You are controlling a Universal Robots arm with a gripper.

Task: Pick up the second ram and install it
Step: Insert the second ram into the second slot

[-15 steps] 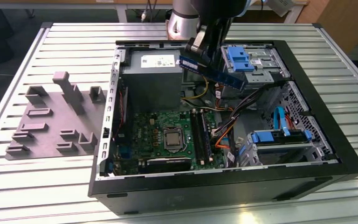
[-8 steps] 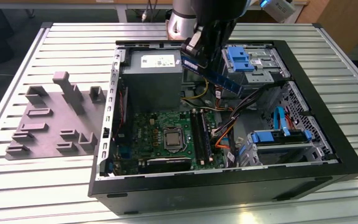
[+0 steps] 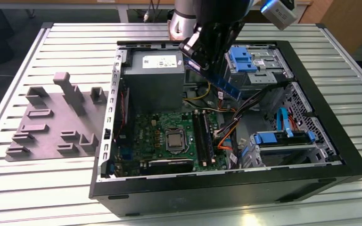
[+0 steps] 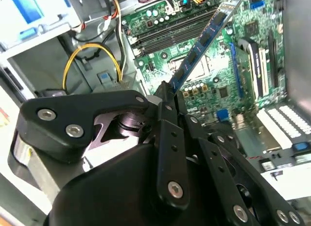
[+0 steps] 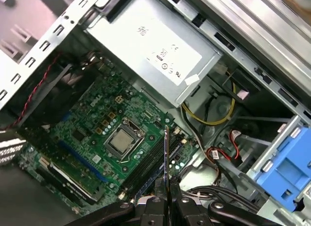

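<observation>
My gripper (image 3: 201,60) hangs over the middle of the open computer case (image 3: 231,186), shut on the second ram (image 3: 224,85). The stick is a long narrow board with dark chips and a bluish label, slanting down out of the fingers toward the motherboard (image 3: 159,141). It runs away from the fingertips (image 4: 165,102) in the second wrist view, its far end (image 4: 228,9) above the long black memory slots (image 4: 175,30). The first wrist view catches it edge-on (image 5: 165,155), over the slots (image 5: 148,165) beside the processor (image 5: 120,141). The stick is in the air, clear of the slots.
A grey power supply (image 3: 152,75) stands in the case behind the board. Blue drive caddies (image 3: 241,59) (image 3: 282,137) and loose cables (image 3: 228,129) fill the exterior view's right. A grey printed holder plate (image 3: 55,117) lies on the slatted table (image 3: 43,188) outside the case.
</observation>
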